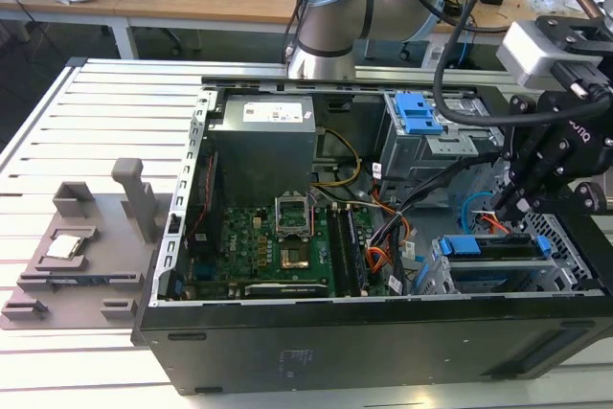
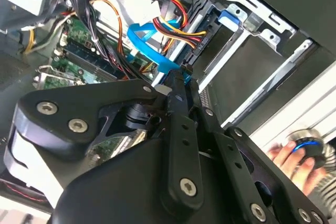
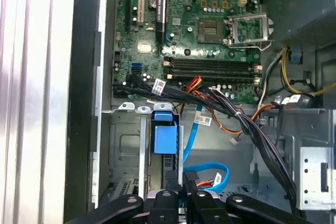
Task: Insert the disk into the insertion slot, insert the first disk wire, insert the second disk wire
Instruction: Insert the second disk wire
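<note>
Disk [image 1: 493, 248]: seated in the insertion slot [image 1: 479, 282], low at the exterior view's right end of the computer case [image 1: 335, 342]. Its blue carrier handle faces the open side. The first wrist view also shows the carrier [image 3: 164, 137] sitting between the cage walls [image 3: 123, 145].
Step 1 (disk in): looks done. The carrier sits square in the bay, not tilted.
Far left: grey fixture [image 1: 86, 256] on the slotted tabletop [image 1: 77, 112], well apart from the case and not in play.
Centre: motherboard [image 1: 278, 256] is exposed, with cables fanning from it toward the drive end.
Right of centre: upper cage [image 1: 421, 117] with the blue tab is untouched and apart from the work.
Right: end effector [image 1: 500, 210] is just above the rear of the disk, down among the cables.
End effector state: clenched. In both wrist views [image 2: 178, 77] [image 3: 181, 195] it looks pinched on the black plug at the end of the blue wire [image 3: 191, 137].
Step 2 (first wire): looks done. The orange-red wire bundle runs to a black plug on the disk's rear edge.
Step 3 (second wire): in progress, by judgement. The blue wire's plug is at the disk's rear edge. Cannot tell whether it is mated.
Overall: roughly two thirds complete, with the third step under way.
</note>
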Controlling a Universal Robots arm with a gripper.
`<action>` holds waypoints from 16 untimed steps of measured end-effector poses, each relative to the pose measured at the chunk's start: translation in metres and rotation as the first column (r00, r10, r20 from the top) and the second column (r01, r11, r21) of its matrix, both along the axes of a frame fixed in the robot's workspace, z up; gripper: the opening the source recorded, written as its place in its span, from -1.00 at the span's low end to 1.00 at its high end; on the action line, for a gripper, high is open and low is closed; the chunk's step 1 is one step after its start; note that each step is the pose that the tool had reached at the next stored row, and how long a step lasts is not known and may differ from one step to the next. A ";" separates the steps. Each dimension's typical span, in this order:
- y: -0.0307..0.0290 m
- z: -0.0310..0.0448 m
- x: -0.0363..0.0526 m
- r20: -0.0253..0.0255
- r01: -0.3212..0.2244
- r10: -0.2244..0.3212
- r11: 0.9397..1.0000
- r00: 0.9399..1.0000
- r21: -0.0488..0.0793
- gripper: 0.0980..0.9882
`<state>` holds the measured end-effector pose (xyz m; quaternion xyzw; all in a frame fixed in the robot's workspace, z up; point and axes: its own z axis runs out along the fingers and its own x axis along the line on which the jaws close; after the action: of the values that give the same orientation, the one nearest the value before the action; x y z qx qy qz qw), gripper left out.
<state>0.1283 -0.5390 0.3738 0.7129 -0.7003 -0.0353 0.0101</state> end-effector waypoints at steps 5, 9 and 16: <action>0.0000 -0.0006 0.0000 0.000 0.001 -0.001 1.000 1.000 0.000 -0.86; -0.0001 -0.0030 0.0000 0.000 0.001 -0.001 1.000 1.000 0.000 -0.86; 0.0000 -0.0067 0.0000 0.000 0.001 -0.001 1.000 1.000 0.000 -0.86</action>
<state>0.1283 -0.5391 0.3670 0.7127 -0.7005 -0.0353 0.0101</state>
